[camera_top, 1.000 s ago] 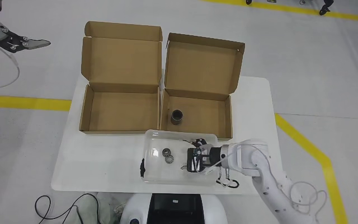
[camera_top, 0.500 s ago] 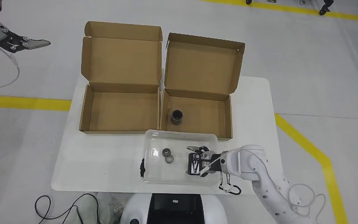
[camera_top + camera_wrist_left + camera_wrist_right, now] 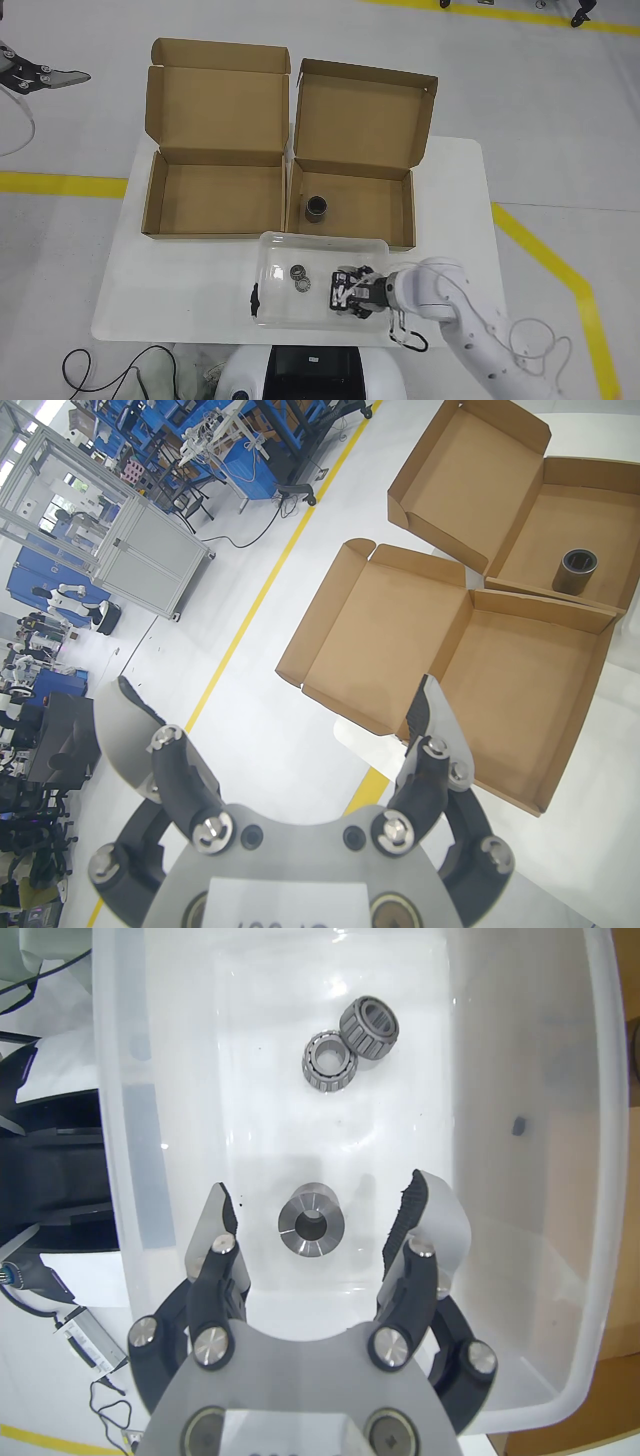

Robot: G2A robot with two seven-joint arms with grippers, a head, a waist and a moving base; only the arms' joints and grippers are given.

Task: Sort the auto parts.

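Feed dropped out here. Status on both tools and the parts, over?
Right tool open, poised at metal sleeve in clear bin. Left tool open, empty, well away from bin. Two bearings farther along bin, clear of sleeve.

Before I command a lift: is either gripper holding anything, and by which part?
Nothing is held. Right gripper is open, straddling the steel collet in the clear bin without touching it. Left gripper is open, empty.
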